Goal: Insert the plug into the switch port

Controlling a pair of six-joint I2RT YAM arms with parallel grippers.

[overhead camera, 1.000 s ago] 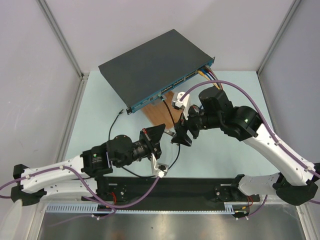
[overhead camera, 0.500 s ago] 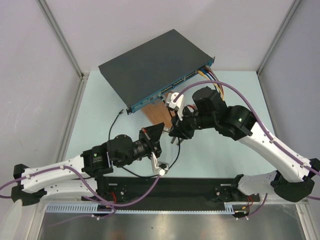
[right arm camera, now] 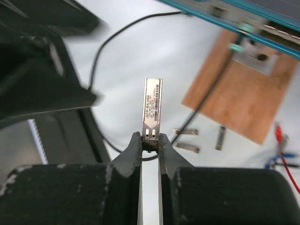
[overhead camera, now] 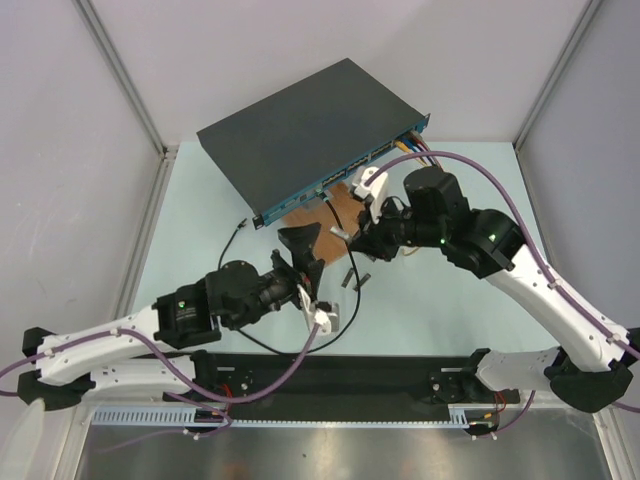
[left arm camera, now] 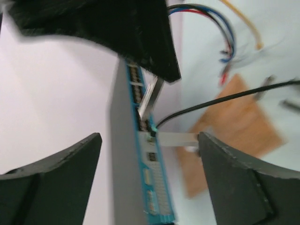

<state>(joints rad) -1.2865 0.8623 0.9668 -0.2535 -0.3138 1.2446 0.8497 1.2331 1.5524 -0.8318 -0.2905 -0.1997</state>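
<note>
The switch (overhead camera: 300,130) is a flat black box at the back of the table, its teal front face (overhead camera: 345,172) turned towards the arms. The plug (right arm camera: 152,108), a slim silver labelled module, sticks straight out of my right gripper (right arm camera: 150,140), which is shut on its rear end. From above, my right gripper (overhead camera: 352,234) hovers just in front of the switch's face, over the wooden board (overhead camera: 325,222). My left gripper (left arm camera: 147,183) is open with nothing between its fingers. It looks along the teal face (left arm camera: 151,187).
A black cable (left arm camera: 225,98) runs into a port on the switch and loops across the table (overhead camera: 235,240). Coloured wires (overhead camera: 415,148) hang at the switch's right end. Three loose silver modules (right arm camera: 187,147) lie beside the board (right arm camera: 243,98).
My left gripper has opened wide. My right gripper has shut on the plug and carried it a little towards the switch.
</note>
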